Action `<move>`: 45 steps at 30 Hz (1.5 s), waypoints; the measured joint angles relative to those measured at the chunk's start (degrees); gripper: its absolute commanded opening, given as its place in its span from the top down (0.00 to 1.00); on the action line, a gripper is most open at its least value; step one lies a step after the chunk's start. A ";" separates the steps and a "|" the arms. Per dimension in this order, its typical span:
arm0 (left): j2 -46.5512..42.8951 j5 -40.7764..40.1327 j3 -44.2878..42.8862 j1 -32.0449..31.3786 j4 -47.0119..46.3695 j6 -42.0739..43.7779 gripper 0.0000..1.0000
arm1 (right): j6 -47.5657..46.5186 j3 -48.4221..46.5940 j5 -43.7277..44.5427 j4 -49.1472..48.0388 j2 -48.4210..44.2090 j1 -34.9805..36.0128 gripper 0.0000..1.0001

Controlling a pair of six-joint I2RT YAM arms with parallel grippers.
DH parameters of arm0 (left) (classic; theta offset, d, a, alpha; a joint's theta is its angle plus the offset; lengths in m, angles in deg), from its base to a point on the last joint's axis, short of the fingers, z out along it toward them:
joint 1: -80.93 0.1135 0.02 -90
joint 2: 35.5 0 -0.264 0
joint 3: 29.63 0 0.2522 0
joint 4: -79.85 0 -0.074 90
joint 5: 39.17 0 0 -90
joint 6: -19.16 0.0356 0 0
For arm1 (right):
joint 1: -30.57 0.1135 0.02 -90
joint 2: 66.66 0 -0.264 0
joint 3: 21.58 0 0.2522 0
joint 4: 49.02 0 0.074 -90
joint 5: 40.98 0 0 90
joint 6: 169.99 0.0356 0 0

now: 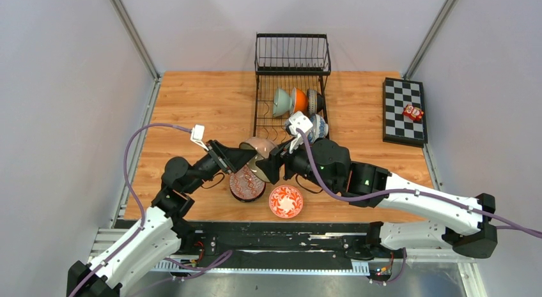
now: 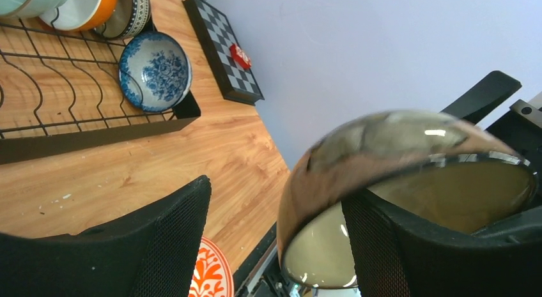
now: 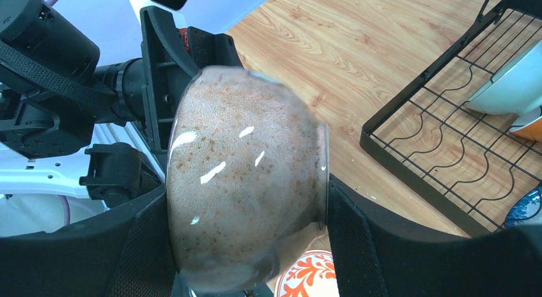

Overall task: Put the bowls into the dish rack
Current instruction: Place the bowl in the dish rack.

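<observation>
The black wire dish rack (image 1: 293, 54) stands at the far edge of the table (image 1: 192, 105) and holds a pale green bowl (image 1: 282, 101), orange bowl (image 1: 298, 100), dark bowl (image 1: 313, 101) and blue-and-white bowl (image 1: 317, 126) on edge. A brown speckled bowl (image 3: 246, 175) is tilted above the table. A red-patterned bowl (image 1: 247, 184) and floral bowl (image 1: 286, 201) sit upright by the near edge.

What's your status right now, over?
Left gripper open, right gripper shut on brown bowl, held mid-air. Dish rack has four bowls, left slots free. Two red bowls on table.

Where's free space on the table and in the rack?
Free: table left of the dish rack; strip between rack and checkered board; the rack's left slots. Crowded: near centre, with left gripper, right gripper, speckled bowl, red-patterned bowl, orange floral bowl; racked bowls fill the right slots.
</observation>
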 measured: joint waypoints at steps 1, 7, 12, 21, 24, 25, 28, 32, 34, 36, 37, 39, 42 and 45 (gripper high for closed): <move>0.00 0.04 -0.02 0.00 0.00 0.00 0.24 | -0.04 0.00 0.07 0.00 0.00 0.00 0.98; 0.44 1.46 -0.02 -0.04 -0.76 -0.04 0.41 | -0.26 0.00 0.94 0.04 0.02 0.00 0.98; 2.45 3.76 -0.02 -0.09 -3.96 -0.66 0.84 | -0.42 0.00 1.49 0.02 0.48 -0.02 0.98; 4.31 5.68 0.11 -0.44 -5.11 3.82 1.00 | 0.68 -0.70 4.13 -2.08 1.53 -0.20 0.97; 4.13 5.62 0.11 -0.44 -4.87 4.07 1.00 | 0.68 -0.74 4.07 -1.88 1.53 -0.20 0.97; 3.98 5.60 0.11 -0.44 -4.70 4.17 1.00 | 0.68 -0.79 4.02 -1.73 1.57 -0.20 0.97; 3.54 5.44 0.11 -0.44 -4.15 4.55 1.00 | 0.68 -0.79 3.76 -1.53 1.57 -0.20 0.91; 2.97 5.42 0.11 -0.44 -3.41 5.11 1.00 | 0.70 -0.79 3.43 -1.22 1.51 -0.20 0.62; 2.71 5.42 0.11 -0.44 -3.32 5.40 1.00 | 0.70 -0.79 3.23 -1.18 1.40 -0.20 0.46; 2.43 5.46 0.11 -0.48 -3.30 5.68 1.00 | 0.72 -0.76 2.91 -1.07 1.14 -0.20 0.30; 2.25 5.53 0.09 -0.50 -3.30 5.84 1.00 | 0.72 -0.70 2.75 -1.07 0.96 -0.20 0.24; 1.99 5.75 0.09 -0.50 -3.30 6.08 1.00 | 0.85 -0.37 2.19 -1.20 0.55 -0.20 0.16; 1.92 5.57 0.09 -0.31 -2.99 5.33 1.00 | 0.87 0.39 -0.92 -0.76 -1.22 0.00 0.06; 1.73 5.70 -0.11 -0.28 -2.99 4.98 1.00 | 0.87 0.76 -3.08 -0.66 -2.95 0.00 0.00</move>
